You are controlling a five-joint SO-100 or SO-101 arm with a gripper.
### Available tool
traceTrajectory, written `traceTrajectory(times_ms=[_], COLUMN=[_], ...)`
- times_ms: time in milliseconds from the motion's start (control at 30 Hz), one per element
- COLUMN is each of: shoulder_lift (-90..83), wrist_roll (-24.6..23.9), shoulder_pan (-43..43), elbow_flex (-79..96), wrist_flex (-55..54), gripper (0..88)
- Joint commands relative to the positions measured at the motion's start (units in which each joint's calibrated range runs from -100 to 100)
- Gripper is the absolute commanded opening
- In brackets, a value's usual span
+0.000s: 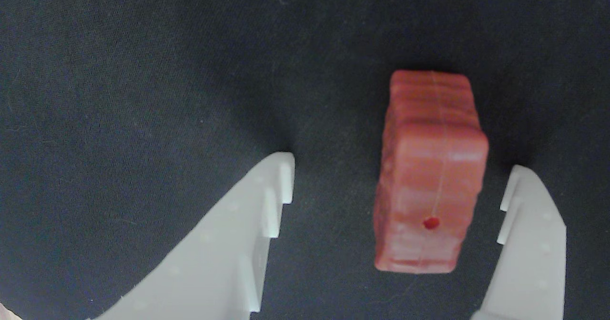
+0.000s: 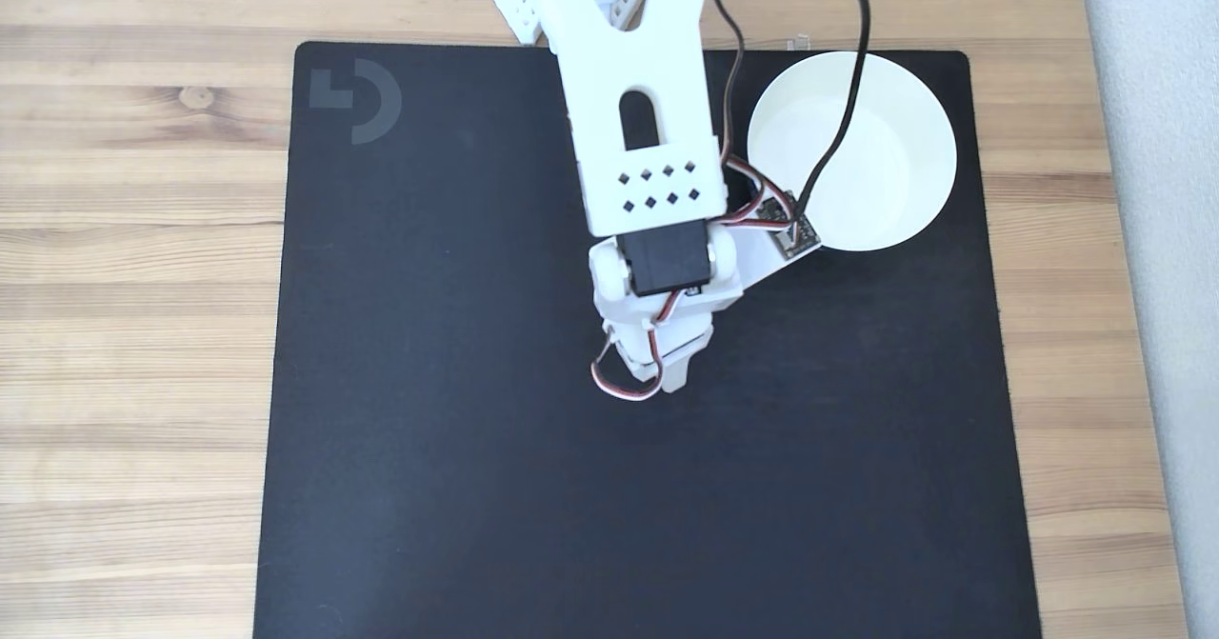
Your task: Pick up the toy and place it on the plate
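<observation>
Now | toy [image 1: 431,172] long axis up-down in wrist view | claw [image 1: 398,177] apart, straddling it

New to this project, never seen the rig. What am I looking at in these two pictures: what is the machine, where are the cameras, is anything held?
The machine is a small white plastic robot arm with a two-finger gripper.

The fixed view looks straight down on a light wooden table covered by a black fabric mat. The arm reaches in from the top edge. To its right on the mat sits the round plain white plate, with nothing on it. A black cable hangs across it.

The wrist view comes from a camera on the gripper itself, looking down past its two pale fingers. Between them the small reddish-brown blocky toy lies on the mat, closer to the right finger in that view.

Nothing is held: the jaws stand open, with gaps on both sides of the toy.
</observation>
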Motion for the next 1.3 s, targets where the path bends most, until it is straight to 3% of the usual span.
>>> traceTrajectory(times_ms=[0, 500, 733, 1100, 1267], shoulder_lift=[0.32, 0.32, -0.01, -0.68, -0.68], wrist_roll=[-0.15, -0.26, -2.34, -2.45, -4.8], shoulder_pan=[-0.13, -2.98, -3.48, -4.48, -5.65], elbow_flex=[-1.28, -1.19, -1.28, -2.9, -10.47], wrist_flex=[-2.12, -2.12, -4.33, -4.33, -2.89], gripper=[27.6, 26.6, 2.1, 2.4, 2.4])
